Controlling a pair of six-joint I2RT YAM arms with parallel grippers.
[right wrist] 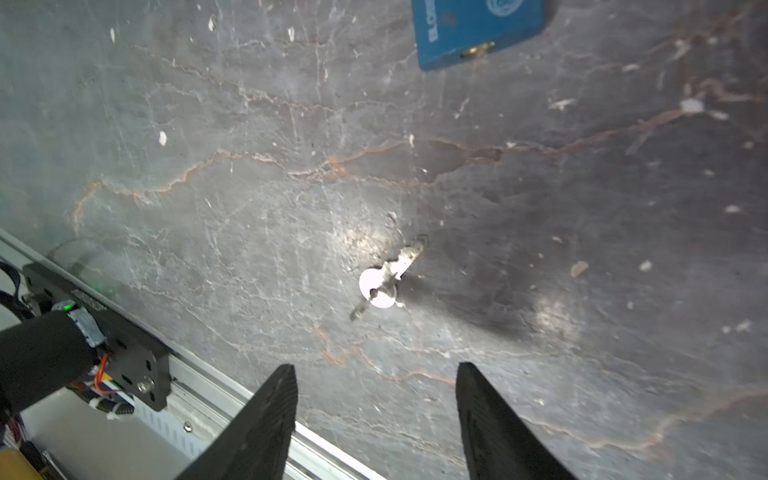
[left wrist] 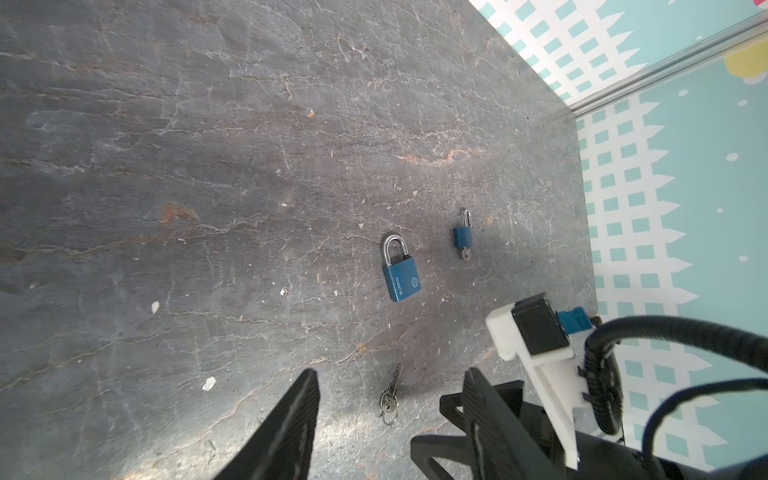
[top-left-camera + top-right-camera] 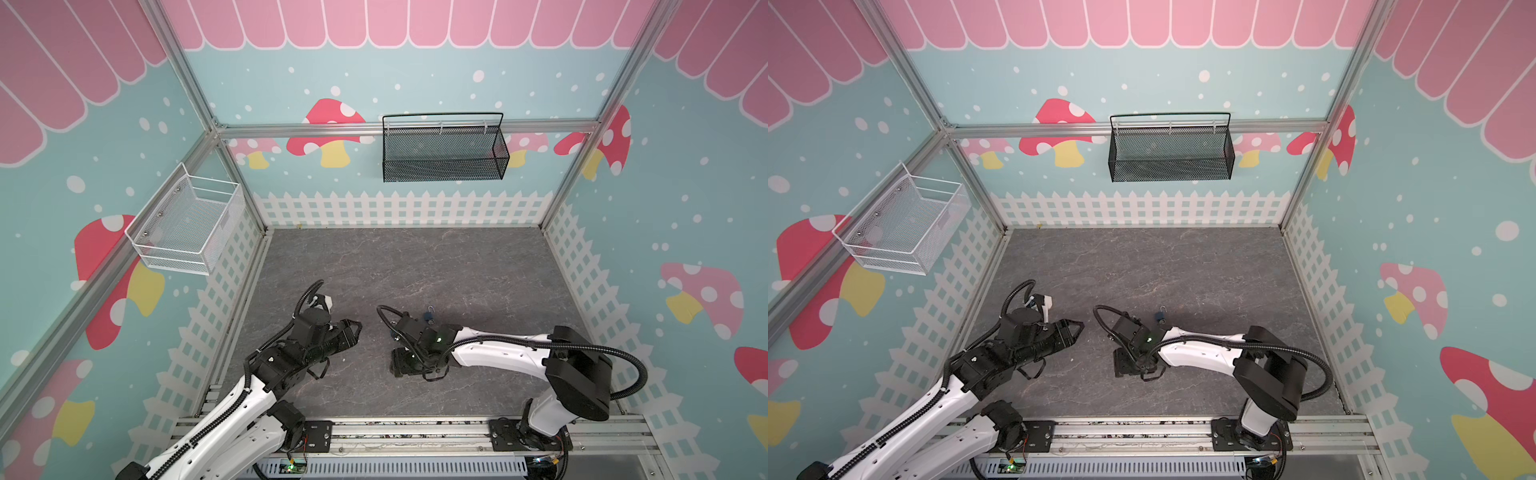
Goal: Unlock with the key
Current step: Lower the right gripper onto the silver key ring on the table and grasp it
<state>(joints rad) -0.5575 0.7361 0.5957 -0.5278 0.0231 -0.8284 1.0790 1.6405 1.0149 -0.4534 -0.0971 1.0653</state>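
Observation:
A small silver key [image 2: 390, 395] on a ring lies flat on the grey floor, and the right wrist view shows it as a key [image 1: 390, 274] bright with glare. My right gripper is open just short of it, one finger to each side. My left gripper is open higher above the floor, farther from the key, holding nothing. A large blue padlock [image 2: 401, 274] lies beyond the key with its shackle closed. Only its lower corner shows in the right wrist view, as a blue padlock [image 1: 478, 29]. In both top views my right arm mostly covers it.
A smaller blue padlock [image 2: 462, 237] [image 3: 428, 316] with a key in its keyhole lies farther right. A black mesh basket [image 3: 442, 147] hangs on the back wall and a white wire basket [image 3: 187, 226] on the left wall. The aluminium front rail [image 1: 199, 382] runs close behind my right gripper.

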